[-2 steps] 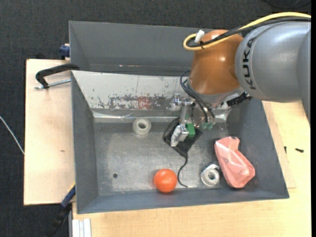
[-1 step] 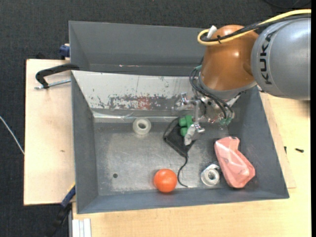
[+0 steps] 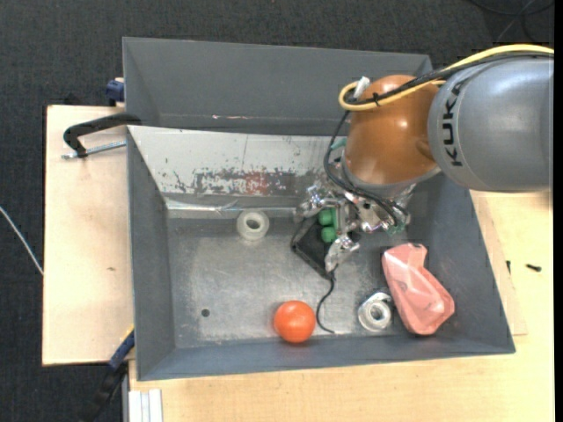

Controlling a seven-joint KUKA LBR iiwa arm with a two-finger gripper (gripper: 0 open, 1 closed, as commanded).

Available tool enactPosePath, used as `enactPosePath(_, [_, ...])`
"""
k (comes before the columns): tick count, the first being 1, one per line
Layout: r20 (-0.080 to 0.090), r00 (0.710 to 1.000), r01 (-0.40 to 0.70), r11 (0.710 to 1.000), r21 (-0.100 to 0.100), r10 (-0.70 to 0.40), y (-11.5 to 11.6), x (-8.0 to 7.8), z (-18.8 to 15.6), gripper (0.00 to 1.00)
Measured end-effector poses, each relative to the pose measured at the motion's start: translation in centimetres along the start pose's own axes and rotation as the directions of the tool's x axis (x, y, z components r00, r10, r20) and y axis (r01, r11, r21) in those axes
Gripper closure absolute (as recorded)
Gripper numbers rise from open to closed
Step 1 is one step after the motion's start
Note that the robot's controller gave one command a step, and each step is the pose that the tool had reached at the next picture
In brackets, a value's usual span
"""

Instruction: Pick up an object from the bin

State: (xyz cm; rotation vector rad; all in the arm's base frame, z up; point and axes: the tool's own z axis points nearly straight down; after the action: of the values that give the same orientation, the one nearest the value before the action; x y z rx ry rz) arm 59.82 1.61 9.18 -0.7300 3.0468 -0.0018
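Hand (image 3: 341, 227) over one black block (image 3: 310, 246), grip unclear, one orange ball (image 3: 295, 321), one pink lump (image 3: 418, 300), two tape rolls (image 3: 252, 225) (image 3: 376, 312).

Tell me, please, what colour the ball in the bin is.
The ball is orange; camera view.

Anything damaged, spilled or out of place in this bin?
Only wear: the back wall of the grey metal bin is scratched and speckled in a band above the clear ring-shaped tape roll. Nothing looks spilled.
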Motion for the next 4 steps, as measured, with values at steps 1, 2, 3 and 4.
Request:
enactPosePath(1, [0.000,1.000,0.016,1.000,-0.002,-0.016,0.0,0.1,0.9,1.00])
enactPosePath(2, [0.000,1.000,0.016,1.000,-0.002,-0.016,0.0,0.1,0.9,1.00])
enactPosePath(3, [-0.003,1.000,0.016,1.000,-0.003,-0.016,0.1,0.2,0.6,1.00])
enactPosePath(4, [-0.011,1.000,0.016,1.000,-0.008,-0.016,0.2,0.3,-0.9,1.00])
